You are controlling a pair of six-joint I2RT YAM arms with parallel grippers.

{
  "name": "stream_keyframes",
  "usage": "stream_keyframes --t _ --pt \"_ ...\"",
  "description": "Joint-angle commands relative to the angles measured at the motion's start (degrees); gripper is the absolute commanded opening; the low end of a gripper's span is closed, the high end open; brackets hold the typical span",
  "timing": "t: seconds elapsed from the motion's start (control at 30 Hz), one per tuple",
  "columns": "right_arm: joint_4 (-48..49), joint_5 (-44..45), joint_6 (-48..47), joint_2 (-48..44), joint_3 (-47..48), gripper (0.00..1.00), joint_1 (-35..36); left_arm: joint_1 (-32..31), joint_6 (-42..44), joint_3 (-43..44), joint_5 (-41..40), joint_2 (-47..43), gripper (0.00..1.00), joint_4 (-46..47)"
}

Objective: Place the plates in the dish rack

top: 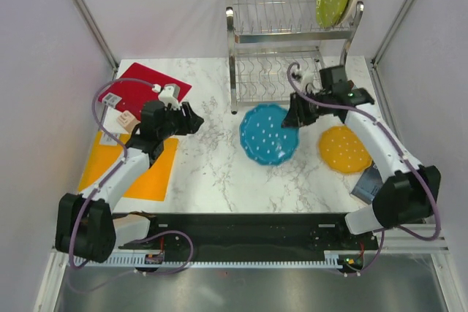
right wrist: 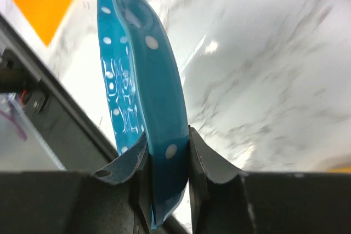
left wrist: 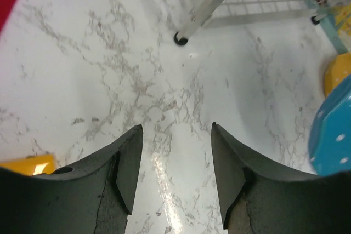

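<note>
Top view: blue plate (top: 268, 134) held well above the marble table (top: 212, 173) in front of the dish rack (top: 289, 38). Its right rim is pinched by the right gripper (top: 295, 117) and its disc extends left of the fingers; the rack stands just beyond that arm, and the left gripper (top: 196, 120) is well apart over bare marble. Left wrist view: fingers (left wrist: 123, 157) apart, nothing between them, blue plate only at the right edge. Right wrist view: pads (right wrist: 205, 157) clamped on the rim, disc running straight out from the jaws, so the right arm is judged the one to carry it to the slots.
</note>
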Motion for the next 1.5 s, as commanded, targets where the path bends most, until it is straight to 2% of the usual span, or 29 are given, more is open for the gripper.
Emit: stream_keyframes --t 0.0,0.07,0.17,0.27,0.37,0.5,0.6,0.67,0.73,0.87,1.07,1.27,1.47 --pt "-4.71 3.36 -6.45 -8.39 22.15 0.00 0.13 -0.21 5.82 -2.31 -3.84 -3.94 0.60 1.01" --pt "-3.67 8.00 -6.11 -8.22 31.79 0.00 0.13 -0.21 4.51 -2.58 -3.67 -3.24 0.59 0.92" --pt "2.37 14.17 -3.38 -8.04 40.34 0.00 0.13 -0.21 3.45 -3.80 -3.32 -3.14 0.58 3.46" --pt "7.75 21.02 -1.27 -7.26 46.84 0.00 0.13 -0.21 3.71 -4.16 -2.88 -2.97 0.58 5.84" --pt "12.48 32.34 0.40 -3.66 52.83 0.00 0.13 -0.21 4.41 -4.42 -2.62 -2.62 0.58 6.37" --pt "19.71 48.67 2.51 1.18 57.50 0.00 0.04 -0.21 3.10 -6.35 -1.74 -3.32 0.58 8.48" --pt "22.43 55.29 1.81 6.63 63.22 0.00 0.30 -0.30 1.52 -7.85 -0.77 -4.11 0.57 9.36" --pt "27.87 64.86 -2.04 8.82 63.23 0.00 2.31 -0.30 0.99 -8.73 -0.51 -4.64 0.57 9.45" --pt "32.79 70.40 -5.81 10.84 62.88 0.00 3.11 -0.30 0.90 -9.34 -0.42 -4.90 0.57 9.45" --pt "35.02 75.17 -7.77 14.80 66.03 0.00 4.43 -0.22 0.99 -10.05 -0.68 -5.43 0.57 9.54" --pt "35.63 77.46 -8.82 17.80 67.36 0.00 4.52 -0.30 0.55 -10.23 -0.77 -5.08 0.57 10.15" --pt "40.37 77.64 -12.68 19.99 67.62 0.00 4.43 -0.30 -0.16 -10.40 -0.33 -3.59 0.57 11.29" --pt "43.36 73.34 -18.14 23.24 69.56 0.00 4.35 -0.30 -0.33 -9.96 -0.07 -1.83 0.57 12.26"
